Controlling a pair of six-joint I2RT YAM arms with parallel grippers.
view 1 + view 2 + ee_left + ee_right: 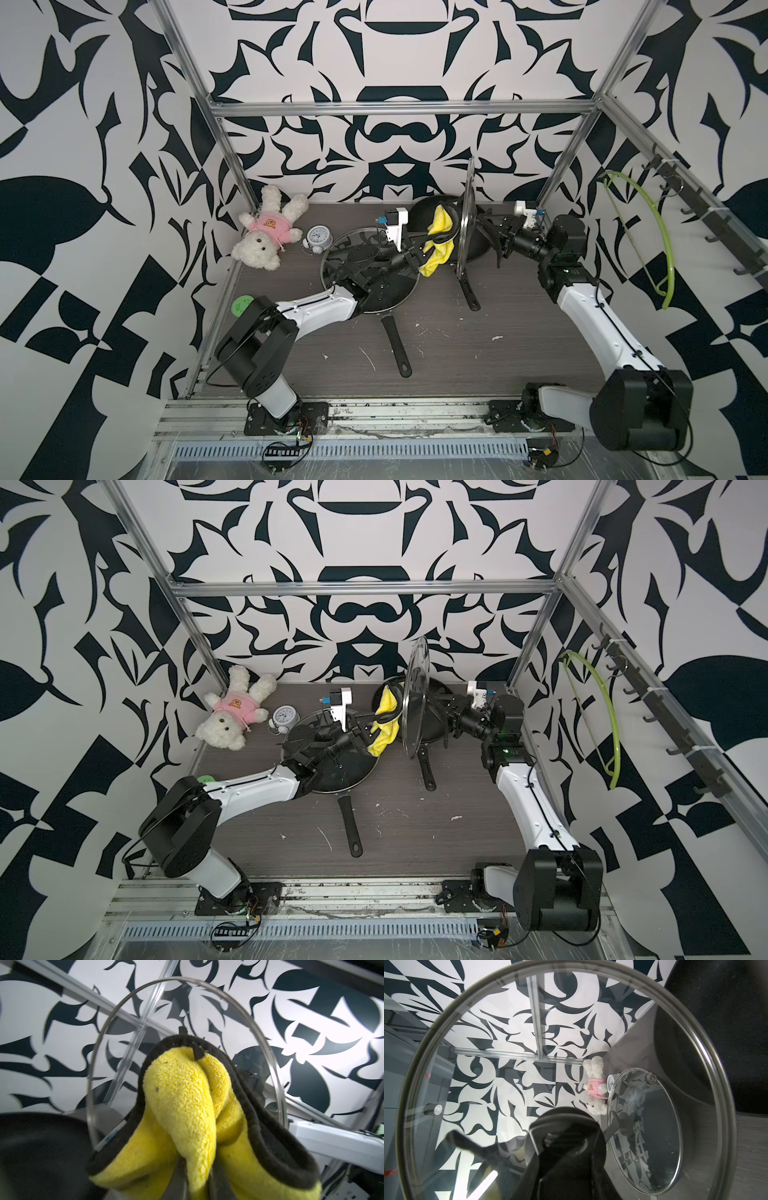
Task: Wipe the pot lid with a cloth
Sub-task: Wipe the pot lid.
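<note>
Nearest the lens, a slotted rail (353,450) is seen along the front edge, with the left arm (316,308) and right arm (590,316) bolted just behind it. At the far left of the desk (457,357), a white bear (259,245) is laid on its back. An orange cartoon face is printed on its pink shirt, and no lettering is legible there. A small clock (319,237) is set just beside it, its numerals too small to be read. A round green label (242,304) near the left arm carries dark print that cannot be made out.

Next, a black pan (396,349) is covered by a spare lid (337,254) of glass, and its handle is pointed toward the front. Above it, the left fingers (417,254) are clamped tight on the cloth (439,232), which hangs bunched with its dark trim outermost. The cloth is held just beside the inner face of the lid (466,220); whether the two touch cannot be told. The lid is held upright, edge-on in a top view, over a second pan (419,216). A blue mark (110,1139) near its rim is unreadable. On its far side, the right fingers (546,1147) are closed narrowly round its black knob (564,1118). At far right, a green hanger (670,257) is hung from a hook rail (706,212).
</note>
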